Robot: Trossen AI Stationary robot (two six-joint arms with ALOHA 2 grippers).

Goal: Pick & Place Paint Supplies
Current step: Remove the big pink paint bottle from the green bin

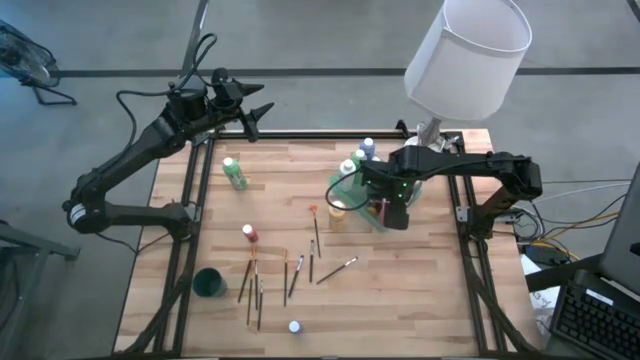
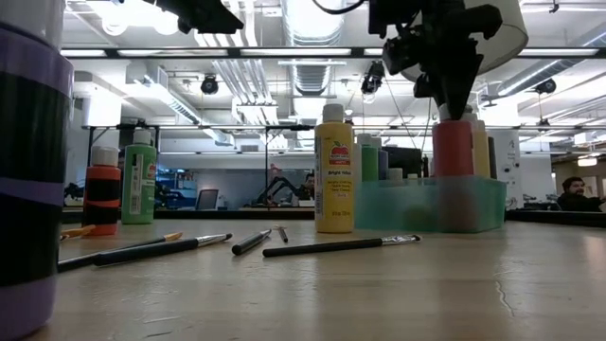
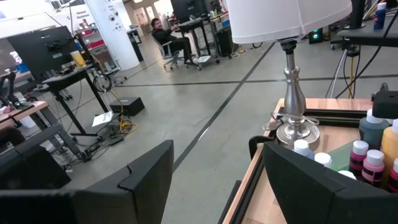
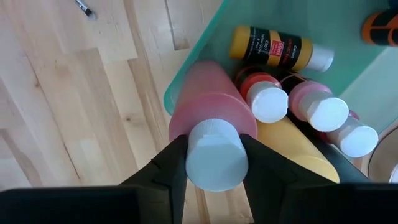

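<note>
Right gripper (image 4: 214, 163) stands over the near corner of the green tray (image 4: 186, 74), its fingers pressed against either side of the white cap of a pink bottle (image 4: 208, 115). The bottle stands upright inside the tray, against the corner wall, cap up, long axis vertical, hard beside a red bottle (image 4: 264, 99) and a second pink one.

Risks, as judged: the hold is on the cap alone, so the bottle could swing or slip free if lifted, or tip against its neighbours. The tray wall is touching the bottle; any sideways pull could drag or tilt the tray. Packed neighbours leave little room for the fingers to part without knocking a cap.

Left gripper (image 3: 211, 180) hangs off the far table edge, fingers apart, holding nothing. Brushes (image 1: 300, 275) and a yellow bottle (image 2: 333, 170) remain on the table outside the tray
</note>
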